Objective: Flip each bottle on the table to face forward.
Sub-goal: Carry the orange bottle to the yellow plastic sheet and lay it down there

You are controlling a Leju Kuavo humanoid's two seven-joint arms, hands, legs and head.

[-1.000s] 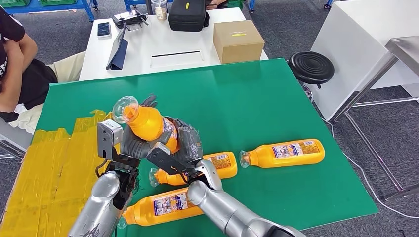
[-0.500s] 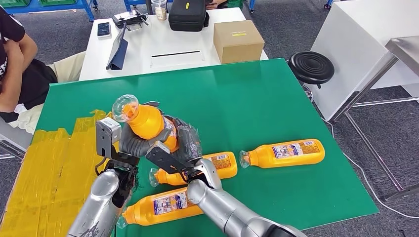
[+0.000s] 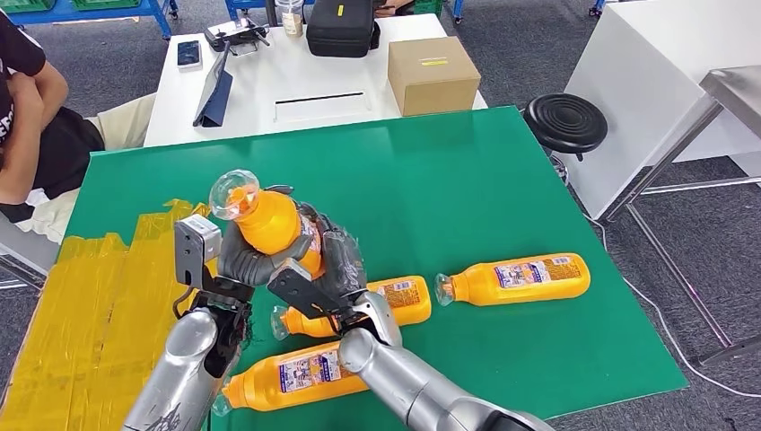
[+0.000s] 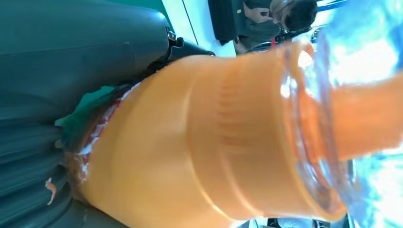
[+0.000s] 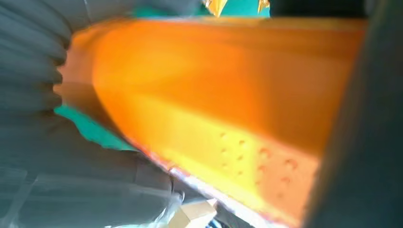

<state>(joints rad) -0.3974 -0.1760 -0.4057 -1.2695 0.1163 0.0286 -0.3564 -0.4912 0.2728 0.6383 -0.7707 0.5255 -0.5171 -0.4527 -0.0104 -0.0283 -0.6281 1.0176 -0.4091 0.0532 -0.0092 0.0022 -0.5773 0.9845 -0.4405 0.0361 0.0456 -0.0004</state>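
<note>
A green table fills the middle of the head view. Yellow tape covers its lower-left part. Three orange bottles lie on their sides toward the bottom: one at right, one at centre partly hidden, seemingly flat on the surface, and one at the bottom edge.

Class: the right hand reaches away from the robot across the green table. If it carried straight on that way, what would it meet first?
Probably nothing on the green table: past the right hand and held bottle it looks bare. Depth is unclear.
</note>
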